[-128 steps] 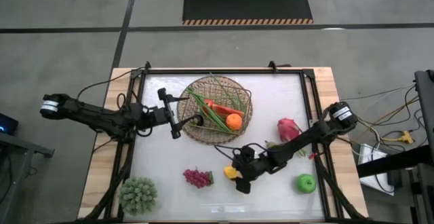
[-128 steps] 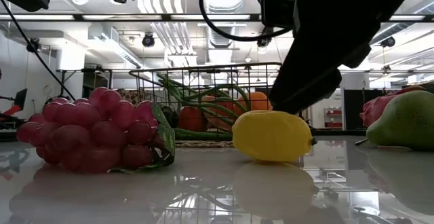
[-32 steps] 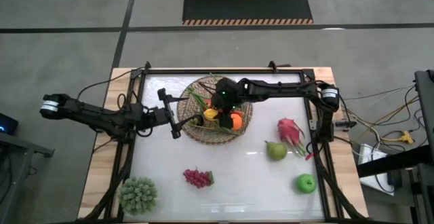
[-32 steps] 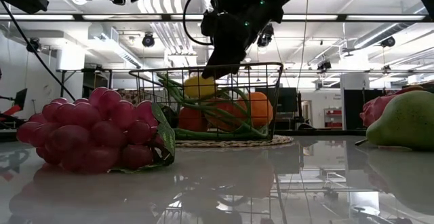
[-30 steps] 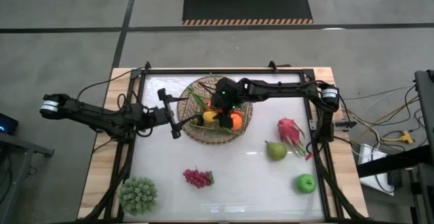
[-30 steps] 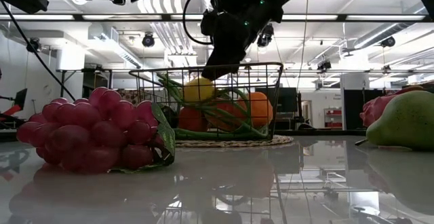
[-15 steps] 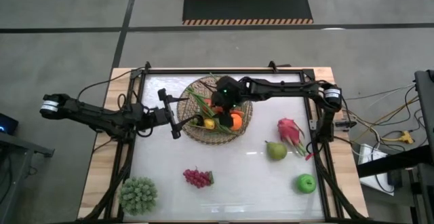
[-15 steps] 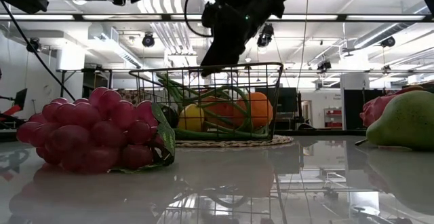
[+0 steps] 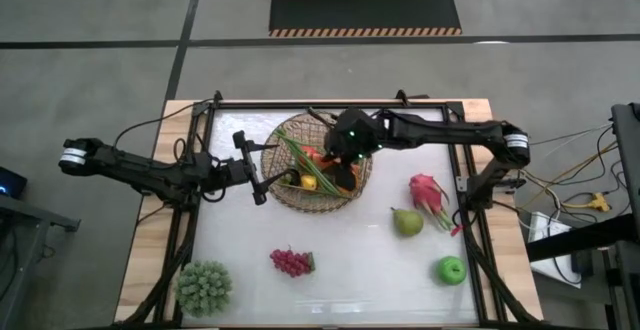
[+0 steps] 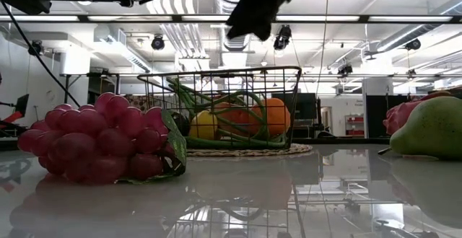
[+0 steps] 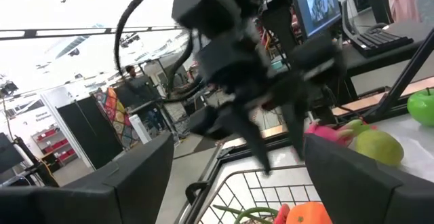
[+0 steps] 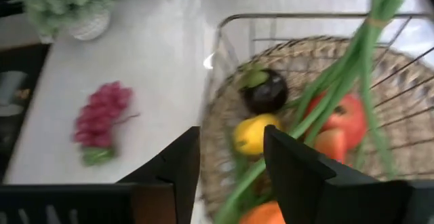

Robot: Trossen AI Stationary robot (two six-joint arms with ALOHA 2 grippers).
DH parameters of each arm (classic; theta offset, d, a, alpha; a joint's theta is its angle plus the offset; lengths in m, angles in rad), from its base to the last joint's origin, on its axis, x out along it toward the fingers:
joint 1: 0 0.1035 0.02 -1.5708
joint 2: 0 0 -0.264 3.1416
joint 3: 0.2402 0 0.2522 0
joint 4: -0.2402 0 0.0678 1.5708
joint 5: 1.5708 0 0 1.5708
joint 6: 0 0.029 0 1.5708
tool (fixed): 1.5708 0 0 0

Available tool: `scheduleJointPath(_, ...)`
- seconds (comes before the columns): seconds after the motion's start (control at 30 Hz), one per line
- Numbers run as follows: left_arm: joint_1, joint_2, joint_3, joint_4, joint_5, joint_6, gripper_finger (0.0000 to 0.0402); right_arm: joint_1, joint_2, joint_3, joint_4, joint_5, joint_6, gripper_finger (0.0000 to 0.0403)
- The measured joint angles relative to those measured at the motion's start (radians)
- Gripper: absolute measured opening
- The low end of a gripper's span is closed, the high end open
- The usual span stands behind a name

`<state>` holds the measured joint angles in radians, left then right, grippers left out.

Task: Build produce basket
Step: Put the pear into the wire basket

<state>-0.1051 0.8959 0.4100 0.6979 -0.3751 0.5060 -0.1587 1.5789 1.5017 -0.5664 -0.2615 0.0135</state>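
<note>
The round woven basket (image 9: 296,198) with a wire cage rim (image 10: 216,73) sits at the table's far middle. It holds long green stalks (image 9: 299,156), a yellow lemon (image 9: 310,182), an orange (image 10: 274,115), red fruit (image 12: 339,119) and a dark eggplant (image 12: 264,91). My right gripper (image 9: 338,160) hovers open above the basket; the lemon (image 12: 254,134) lies below, between its fingers (image 12: 169,170). My left gripper (image 9: 252,168) waits open high above the basket's left rim.
On the near half of the table lie purple grapes (image 9: 292,261), a pear (image 9: 406,221), a pink dragon fruit (image 9: 427,192) and a green apple (image 9: 452,269). A green potted plant (image 9: 204,287) stands at the near left corner. A black frame (image 9: 455,150) edges the table.
The lemon has gone from the table top under my right gripper into the basket, beside the stalks. My right gripper has let it go, risen clear of the wire rim and is now farther toward the table's far side.
</note>
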Motion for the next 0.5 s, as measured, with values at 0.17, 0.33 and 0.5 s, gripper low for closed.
scheduleJointPath(0.17,0.0,0.0,0.0,0.001,0.0,0.0,0.0306,0.065,-0.041,0.0,-0.089,-0.001,0.12,0.0134)
scheduleJointPath(0.33,0.0,0.0,0.0,0.002,0.0,0.0,0.0306,0.139,-0.058,0.0,-0.194,0.002,0.243,0.0121)
scheduleJointPath(0.5,0.0,0.0,0.0,0.002,0.0,0.0,0.0306,0.202,-0.058,0.0,-0.342,0.026,0.405,0.0105)
